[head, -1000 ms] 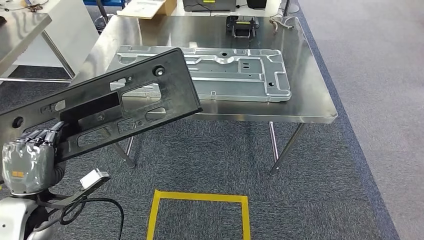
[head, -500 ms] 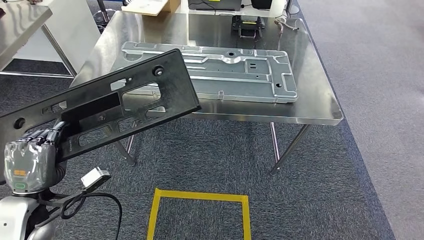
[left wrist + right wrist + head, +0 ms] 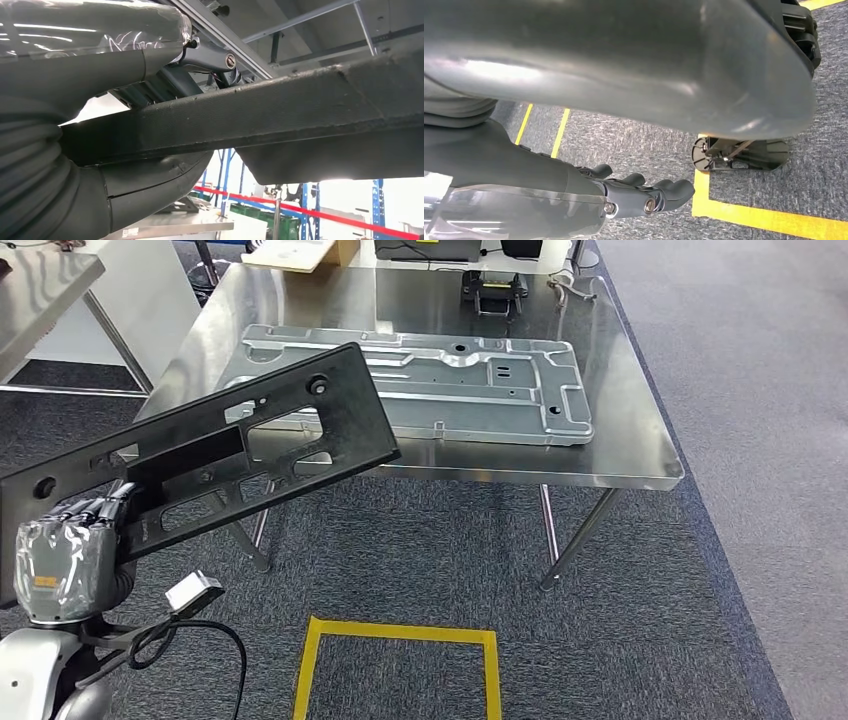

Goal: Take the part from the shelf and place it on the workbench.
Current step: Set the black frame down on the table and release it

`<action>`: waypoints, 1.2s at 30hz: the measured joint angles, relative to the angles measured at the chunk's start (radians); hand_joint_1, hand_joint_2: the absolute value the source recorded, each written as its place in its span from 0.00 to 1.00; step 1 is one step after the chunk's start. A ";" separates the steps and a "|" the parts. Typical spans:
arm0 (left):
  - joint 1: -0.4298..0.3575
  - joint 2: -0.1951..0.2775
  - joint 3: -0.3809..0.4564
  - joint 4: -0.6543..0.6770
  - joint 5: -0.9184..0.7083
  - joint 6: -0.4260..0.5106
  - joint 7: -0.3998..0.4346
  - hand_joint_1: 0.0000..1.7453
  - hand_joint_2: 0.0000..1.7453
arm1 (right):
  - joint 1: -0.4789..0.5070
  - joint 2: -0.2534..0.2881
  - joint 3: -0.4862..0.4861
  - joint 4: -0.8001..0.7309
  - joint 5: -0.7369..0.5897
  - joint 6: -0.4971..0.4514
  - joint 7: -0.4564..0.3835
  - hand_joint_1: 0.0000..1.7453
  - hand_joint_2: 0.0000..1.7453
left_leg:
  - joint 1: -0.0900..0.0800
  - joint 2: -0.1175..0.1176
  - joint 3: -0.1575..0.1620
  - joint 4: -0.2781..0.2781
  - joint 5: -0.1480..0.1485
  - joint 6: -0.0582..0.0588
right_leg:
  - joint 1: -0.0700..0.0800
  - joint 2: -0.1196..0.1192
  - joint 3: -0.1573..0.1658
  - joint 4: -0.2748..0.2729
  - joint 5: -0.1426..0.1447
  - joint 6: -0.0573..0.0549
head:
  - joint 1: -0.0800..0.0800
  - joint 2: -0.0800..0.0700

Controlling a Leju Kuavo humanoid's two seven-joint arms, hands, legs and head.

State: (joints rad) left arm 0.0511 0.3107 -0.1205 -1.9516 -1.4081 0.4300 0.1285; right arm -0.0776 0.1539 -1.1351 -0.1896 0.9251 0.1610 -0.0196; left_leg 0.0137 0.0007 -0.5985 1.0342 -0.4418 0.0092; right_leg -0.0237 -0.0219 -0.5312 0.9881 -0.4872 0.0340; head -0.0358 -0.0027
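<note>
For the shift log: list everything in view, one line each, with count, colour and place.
Black panel: one, black with cut-outs, held tilted in front of the workbench's near left corner.
Workbench: one, shiny steel, ahead on grey carpet.
Metal plate: one, silver-grey stamped, flat on the workbench.
Small black device: one, black, at the workbench's far edge.
Cardboard: one, tan, far left corner of the bench.
Floor tape: one outline, yellow, on the carpet before the bench.
Left hand: one, grey, gripping the black panel's lower edge.
Right hand: one, dark fingers curled, hanging above the carpet, holding nothing.
</note>
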 joint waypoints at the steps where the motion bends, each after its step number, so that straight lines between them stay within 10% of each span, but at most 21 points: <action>1: 0.000 0.000 0.000 0.001 -0.001 0.000 0.001 1.00 1.00 | 0.000 0.000 0.000 0.000 0.000 0.000 0.000 0.00 0.00 | -0.001 0.000 -0.001 -0.003 -0.002 0.005 | -0.001 0.000 0.001 0.002 0.003 0.005 | 0.000 0.000; 5: -0.003 0.003 -0.001 0.002 -0.002 -0.002 0.002 1.00 1.00 | -0.001 0.001 0.000 0.000 0.000 0.000 0.000 0.00 0.00 | 0.003 -0.004 0.019 -0.022 -0.008 0.034 | -0.003 0.005 -0.015 0.057 -0.013 0.015 | 0.000 0.000; 9: -0.005 0.003 -0.002 0.004 -0.002 -0.005 0.003 1.00 1.00 | 0.000 0.001 -0.001 0.000 0.000 0.000 0.001 0.00 0.00 | 0.001 -0.008 0.030 -0.023 -0.011 0.038 | 0.000 0.016 -0.147 0.277 -0.113 0.012 | 0.000 0.000; 11: -0.004 0.003 -0.004 0.005 -0.002 -0.007 0.003 1.00 1.00 | 0.003 0.001 -0.001 0.000 0.000 0.000 0.001 0.00 0.00 | 0.000 -0.012 0.039 -0.022 -0.019 0.033 | 0.000 0.017 -0.164 0.273 -0.082 0.009 | 0.000 0.000; 15: -0.005 0.003 -0.006 0.007 -0.002 -0.009 0.003 1.00 1.00 | 0.006 0.000 -0.001 0.000 0.000 0.000 0.001 0.00 0.00 | -0.001 -0.019 0.061 -0.021 -0.042 0.011 | 0.005 0.021 -0.082 0.053 0.029 -0.010 | 0.000 0.000; 20: -0.006 0.005 -0.009 0.010 -0.004 -0.011 0.003 1.00 1.00 | 0.008 0.000 -0.001 0.000 0.000 0.000 0.002 0.00 0.00 | 0.000 -0.013 0.060 0.031 -0.044 -0.024 | 0.006 0.021 -0.042 0.020 0.019 -0.049 | 0.000 0.000; 23: -0.009 0.008 -0.009 0.012 -0.004 -0.012 0.004 1.00 1.00 | 0.007 0.000 -0.001 0.000 0.000 0.000 0.002 0.00 0.00 | 0.003 -0.007 -0.048 0.205 -0.088 -0.029 | 0.006 0.020 -0.008 0.016 -0.004 -0.060 | 0.000 0.000; 26: -0.007 0.008 -0.011 0.016 -0.004 -0.013 0.004 1.00 1.00 | 0.009 0.000 -0.001 0.000 0.001 0.000 0.002 0.00 0.00 | 0.003 -0.007 -0.128 0.260 -0.141 -0.030 | 0.008 0.021 0.031 0.016 -0.038 -0.060 | 0.000 0.000; 31: -0.007 0.008 -0.012 0.020 -0.004 -0.014 0.005 1.00 1.00 | 0.010 0.001 -0.001 0.001 0.001 0.000 0.002 0.00 0.00 | -0.007 0.005 -0.091 0.022 0.062 -0.015 | 0.010 0.020 0.098 0.012 -0.101 -0.041 | 0.000 0.000; 36: -0.010 0.011 -0.015 0.022 -0.005 -0.016 0.005 1.00 1.00 | 0.002 0.001 -0.001 0.001 0.002 0.000 0.002 0.00 0.00 | -0.007 -0.004 -0.042 -0.002 0.034 0.017 | 0.011 0.018 0.057 0.122 -0.067 -0.012 | 0.001 0.000</action>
State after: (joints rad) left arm 0.0407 0.3219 -0.1358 -1.9298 -1.4129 0.4140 0.1334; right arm -0.0754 0.1549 -1.1362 -0.1887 0.9268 0.1608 -0.0177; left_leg 0.0069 -0.0036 -0.6402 1.0318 -0.4078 0.0264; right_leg -0.0127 -0.0034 -0.4738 1.1100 -0.5547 0.0215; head -0.0349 -0.0027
